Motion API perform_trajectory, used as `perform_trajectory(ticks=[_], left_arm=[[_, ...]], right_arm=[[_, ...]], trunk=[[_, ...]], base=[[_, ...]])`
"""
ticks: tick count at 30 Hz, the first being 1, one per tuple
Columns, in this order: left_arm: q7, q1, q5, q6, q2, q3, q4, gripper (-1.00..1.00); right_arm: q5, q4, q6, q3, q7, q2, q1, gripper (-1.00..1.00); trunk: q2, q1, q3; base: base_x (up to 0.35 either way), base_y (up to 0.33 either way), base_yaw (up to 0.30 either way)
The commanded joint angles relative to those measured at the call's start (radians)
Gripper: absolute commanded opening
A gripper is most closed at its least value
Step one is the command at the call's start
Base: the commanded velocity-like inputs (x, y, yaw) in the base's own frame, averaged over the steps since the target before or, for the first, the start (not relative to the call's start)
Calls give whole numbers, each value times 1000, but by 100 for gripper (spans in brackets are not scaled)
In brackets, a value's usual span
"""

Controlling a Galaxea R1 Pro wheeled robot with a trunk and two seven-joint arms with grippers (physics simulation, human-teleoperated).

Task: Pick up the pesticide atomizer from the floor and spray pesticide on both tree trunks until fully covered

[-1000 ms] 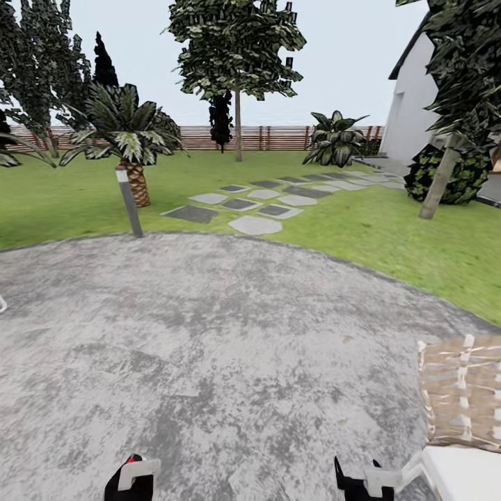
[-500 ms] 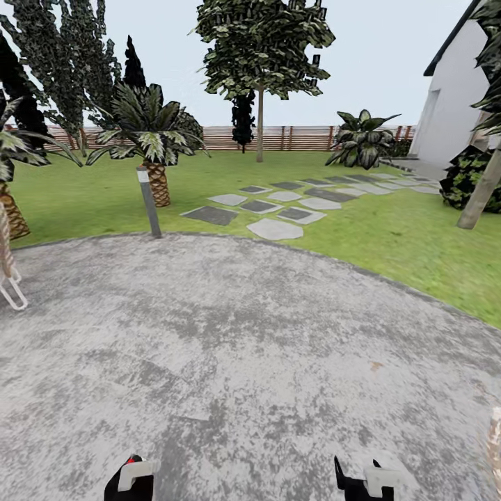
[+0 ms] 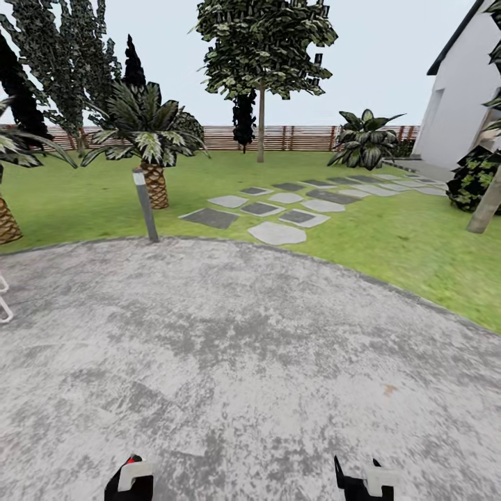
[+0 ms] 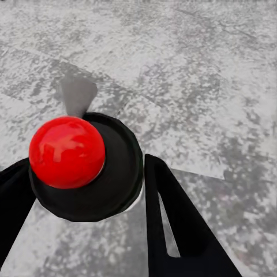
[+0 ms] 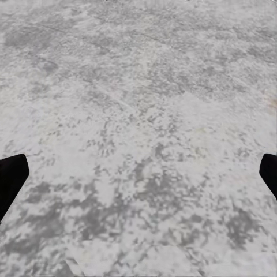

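Head view: both pincers point(image 3: 130, 480) point(image 3: 362, 481) hang low over paving point(image 3: 229, 362).

You are looking out over a wide round patch of mottled grey paving point(image 3: 236, 362), whose curved far edge meets the green lawn point(image 3: 390, 243). At that edge, toward the left, a slim grey post light point(image 3: 145, 205) stands upright. Beyond it a trail of pale and dark stepping stones point(image 3: 278, 209) runs across the grass toward the right, where a white house wall point(image 3: 463, 104) with a dark roof edge rises. A brown slatted fence point(image 3: 299, 137) closes the lawn's far side. A scaly-trunked palm point(image 3: 149, 149) stands on the grass just behind the post, and a broad-leaved bush point(image 3: 365, 139) sits near the fence. The sky is pale and overcast.
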Motion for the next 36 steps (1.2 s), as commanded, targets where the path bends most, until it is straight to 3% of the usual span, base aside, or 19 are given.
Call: perform_trajectory(ticks=[1, 36], left_arm=[[0, 0, 0, 0, 0, 0, -2, -100], [0, 0, 0, 0, 0, -2, -5, -100]], right_arm=[[0, 0, 0, 0, -1, 0, 0, 100], [-2, -1, -1, -4, -3, -5, 0, 100]], trunk=[[0, 0, 0], [0, 0, 0]], base=[[339, 0, 0], [339, 0, 0]])
